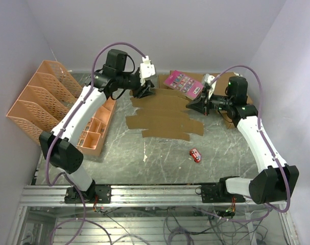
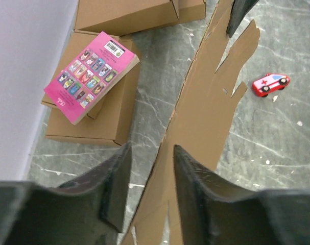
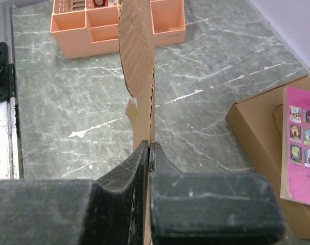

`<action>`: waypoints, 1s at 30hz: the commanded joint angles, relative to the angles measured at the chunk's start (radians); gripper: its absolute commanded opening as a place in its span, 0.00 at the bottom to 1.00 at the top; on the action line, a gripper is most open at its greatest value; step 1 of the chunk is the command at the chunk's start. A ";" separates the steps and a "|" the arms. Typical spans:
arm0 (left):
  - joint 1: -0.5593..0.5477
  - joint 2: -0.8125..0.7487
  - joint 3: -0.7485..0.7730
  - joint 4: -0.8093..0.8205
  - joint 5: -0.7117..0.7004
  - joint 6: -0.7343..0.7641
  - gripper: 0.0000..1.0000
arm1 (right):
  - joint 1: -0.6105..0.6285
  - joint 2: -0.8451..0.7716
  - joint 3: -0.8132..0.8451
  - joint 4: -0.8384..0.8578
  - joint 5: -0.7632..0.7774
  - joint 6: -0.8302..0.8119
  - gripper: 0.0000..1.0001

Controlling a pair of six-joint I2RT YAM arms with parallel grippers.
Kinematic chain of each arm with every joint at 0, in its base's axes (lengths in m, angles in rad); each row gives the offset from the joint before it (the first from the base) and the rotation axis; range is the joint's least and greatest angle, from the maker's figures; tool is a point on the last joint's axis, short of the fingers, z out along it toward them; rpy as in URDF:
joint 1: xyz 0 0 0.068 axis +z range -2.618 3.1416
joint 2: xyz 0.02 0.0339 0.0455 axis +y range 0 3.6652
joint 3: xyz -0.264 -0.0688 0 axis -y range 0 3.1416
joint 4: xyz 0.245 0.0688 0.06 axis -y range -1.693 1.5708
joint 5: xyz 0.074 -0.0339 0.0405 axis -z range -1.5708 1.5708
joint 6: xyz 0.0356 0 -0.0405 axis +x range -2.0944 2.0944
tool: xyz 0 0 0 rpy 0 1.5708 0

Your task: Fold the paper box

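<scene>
The paper box point(image 1: 162, 116), unfolded, spans the middle of the tabletop point(image 1: 144, 153): our right pincer point(image 1: 194, 105) pinching its right edge, our left pincer point(image 1: 143, 93) spread astride its far-left edge. Should the left close off-centre, we judge the thin sheet may buckle or slip.

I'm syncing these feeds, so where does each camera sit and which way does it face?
Top: above and behind, looking down on the table; left arm and right arm show, the box spread between them.
Left wrist: faces right past the open left gripper to booklet and toy car.
Right wrist: faces left past the right gripper, shut on the box, to the organizer.
Shared: all show the box.
</scene>
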 commanded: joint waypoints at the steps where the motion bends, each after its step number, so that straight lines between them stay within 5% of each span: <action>1: -0.023 0.033 0.063 -0.086 -0.026 0.059 0.43 | 0.007 0.003 0.035 -0.023 -0.013 -0.024 0.00; 7: -0.031 0.005 0.035 -0.081 -0.035 0.066 0.07 | 0.007 0.003 0.048 -0.037 -0.010 -0.031 0.00; 13: -0.031 -0.163 -0.109 0.020 -0.041 0.033 0.07 | 0.007 -0.007 0.078 -0.088 -0.001 -0.050 0.00; 22: -0.031 -0.451 -0.333 0.172 -0.044 -0.132 0.07 | -0.059 -0.150 0.066 -0.161 -0.103 -0.091 0.87; 26: -0.029 -0.552 -0.431 0.229 -0.063 -0.217 0.07 | -0.102 -0.176 0.146 -0.251 -0.148 -0.107 0.99; 30: -0.030 -0.615 -0.491 0.245 -0.068 -0.272 0.07 | -0.103 -0.161 0.233 -0.294 -0.105 -0.118 0.94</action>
